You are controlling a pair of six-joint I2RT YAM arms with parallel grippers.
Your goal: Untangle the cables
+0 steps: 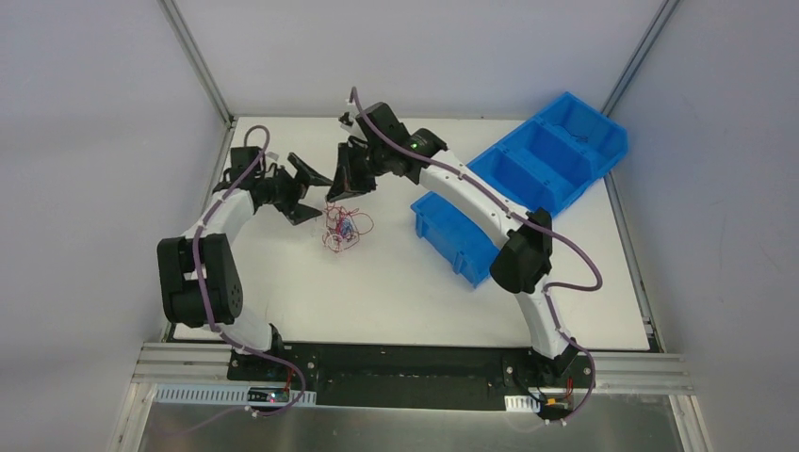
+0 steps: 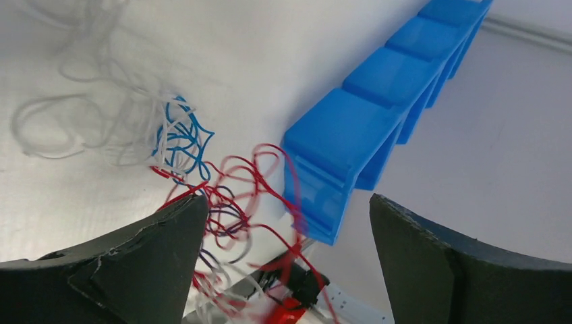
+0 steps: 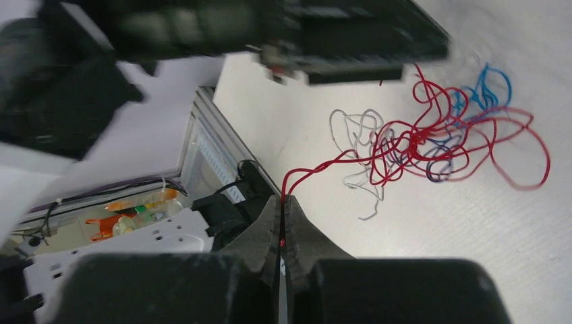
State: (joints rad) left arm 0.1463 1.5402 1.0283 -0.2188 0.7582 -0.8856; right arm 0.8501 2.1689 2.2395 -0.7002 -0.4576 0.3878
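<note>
The cables are a small tangle of thin red, blue, purple and white wires lying on the white table. My left gripper is just left of the tangle and stands wide open. In the left wrist view its gripper frames part of the cables, with loose loops near the left finger and nothing gripped. My right gripper hangs above the tangle's far side. It is shut on a red wire that runs up from the cables, that strand still slack.
A blue divided bin lies tilted on the table's right half, also seen as the bin close behind the tangle. The left arm's dark body crosses the top of the right wrist view. Grey walls enclose the table.
</note>
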